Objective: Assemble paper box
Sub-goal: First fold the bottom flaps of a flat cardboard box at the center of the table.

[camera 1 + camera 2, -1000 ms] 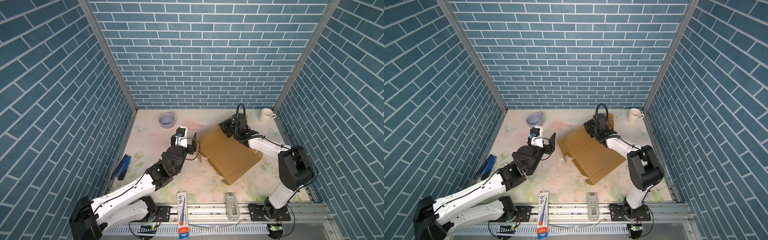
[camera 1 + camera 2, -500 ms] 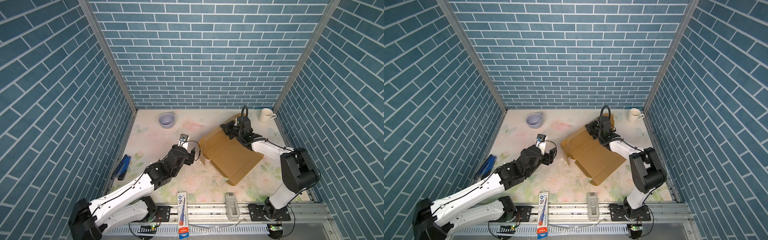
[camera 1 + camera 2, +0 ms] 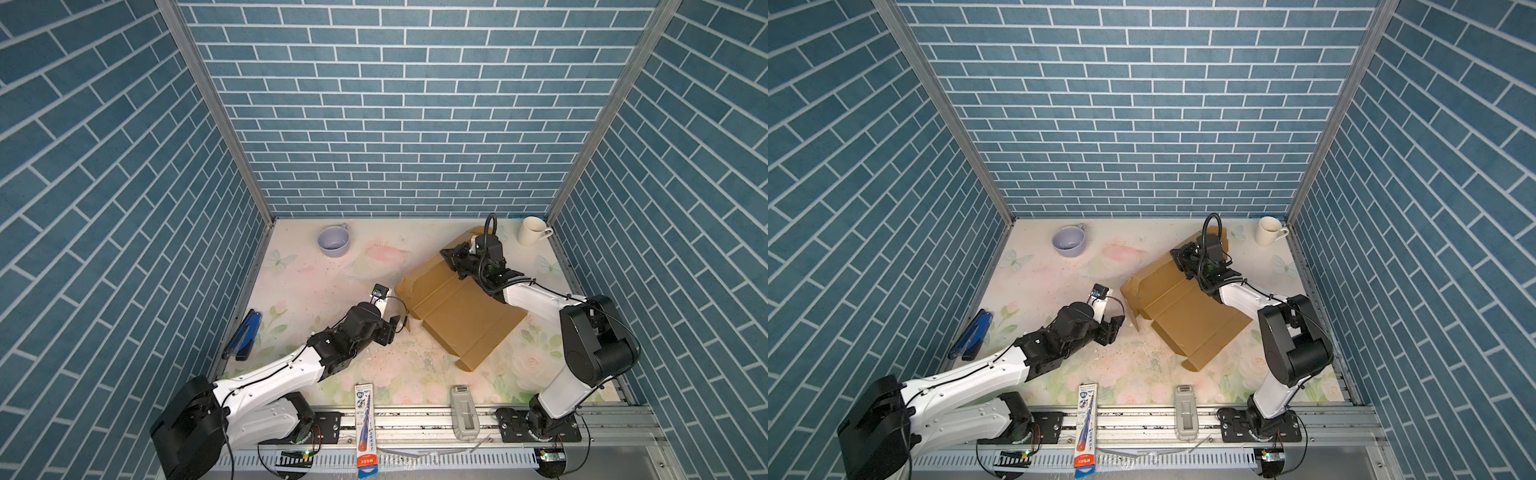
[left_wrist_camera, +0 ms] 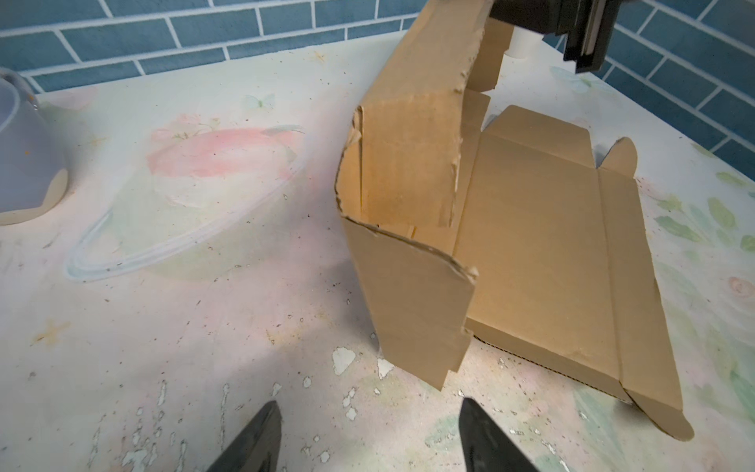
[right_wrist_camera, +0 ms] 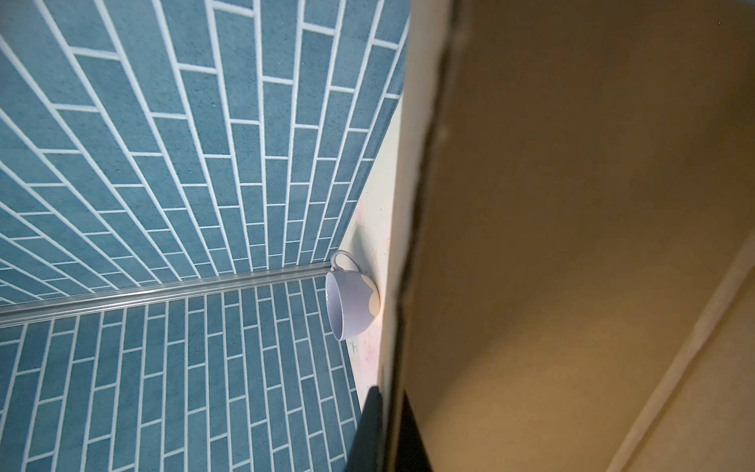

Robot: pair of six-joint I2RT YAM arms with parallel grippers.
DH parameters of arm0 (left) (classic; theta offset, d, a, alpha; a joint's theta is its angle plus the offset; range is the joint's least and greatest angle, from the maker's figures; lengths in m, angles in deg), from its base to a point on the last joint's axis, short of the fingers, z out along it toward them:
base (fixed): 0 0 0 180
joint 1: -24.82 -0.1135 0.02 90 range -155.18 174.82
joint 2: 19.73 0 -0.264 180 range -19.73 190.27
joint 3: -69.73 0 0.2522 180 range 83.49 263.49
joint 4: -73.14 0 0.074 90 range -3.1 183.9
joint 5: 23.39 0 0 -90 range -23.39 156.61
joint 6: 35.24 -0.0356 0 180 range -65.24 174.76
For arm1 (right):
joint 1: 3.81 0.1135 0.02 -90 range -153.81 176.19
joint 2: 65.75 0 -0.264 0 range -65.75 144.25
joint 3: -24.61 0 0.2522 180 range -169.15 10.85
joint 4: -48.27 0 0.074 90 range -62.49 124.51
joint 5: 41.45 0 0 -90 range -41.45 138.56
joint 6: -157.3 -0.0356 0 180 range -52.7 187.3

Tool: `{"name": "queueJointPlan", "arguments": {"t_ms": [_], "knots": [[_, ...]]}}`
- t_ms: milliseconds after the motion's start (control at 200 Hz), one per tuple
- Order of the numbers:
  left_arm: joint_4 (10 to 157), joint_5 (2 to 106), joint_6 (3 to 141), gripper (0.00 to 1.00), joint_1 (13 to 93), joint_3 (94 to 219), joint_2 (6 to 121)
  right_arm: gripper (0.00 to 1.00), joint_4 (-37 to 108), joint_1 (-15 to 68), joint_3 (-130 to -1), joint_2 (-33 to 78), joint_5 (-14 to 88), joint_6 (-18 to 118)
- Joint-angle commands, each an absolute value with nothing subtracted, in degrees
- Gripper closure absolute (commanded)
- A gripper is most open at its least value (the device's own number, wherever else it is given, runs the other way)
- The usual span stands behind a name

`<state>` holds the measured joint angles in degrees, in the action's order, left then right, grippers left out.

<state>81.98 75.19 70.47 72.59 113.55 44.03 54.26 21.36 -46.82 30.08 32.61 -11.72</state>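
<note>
Far left on my feed, a blue stapler [image 3: 245, 334] lies by the side wall, and a lavender cup [image 3: 333, 241] sits upright near the back wall. My left gripper [image 4: 369, 433] hovers low over the floral tabletop [image 3: 316, 286] with its fingers spread fairly wide and nothing between them, pointing at the near corner of the paper box [image 3: 465, 316] without touching it. A long carded pack [image 3: 365, 419] rests at the front edge. The box occupies the right half of the table, set diagonally: its broad panel lies flat, its long side wall [image 4: 408, 155] is raised, and a torn corner flap [image 4: 412, 306] stands just ahead of my left fingers. My right gripper [image 5: 392, 412] is clamped tight on the far end of that raised wall. A white mug [image 3: 532, 231] stands in the back right corner.
</note>
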Motion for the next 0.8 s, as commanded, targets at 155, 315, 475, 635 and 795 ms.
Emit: {"name": "queueJointPlan", "arguments": {"t_ms": [155,315,475,635,795], "knots": [[70.9,72.3,67.7,0.31,71.9,114.7,52.3,0.97,52.2,21.1,-44.6,29.7,32.8,-8.8],[68.1,72.1,66.8,0.33,71.8,116.4,56.2,0.97,52.2,20.9,-44.3,29.5,32.8,-8.7],[65.7,72.1,66.5,0.35,71.8,117.1,58.5,0.97,52.2,21.0,-44.1,29.4,32.8,-8.6],[64.8,71.9,66.1,0.38,71.8,118.4,60.4,0.97,52.1,21.0,-44.1,29.3,32.8,-8.6],[62.5,71.3,66.1,0.41,71.7,119.0,62.4,0.97,51.6,21.0,-44.0,29.1,32.8,-8.5]]}}
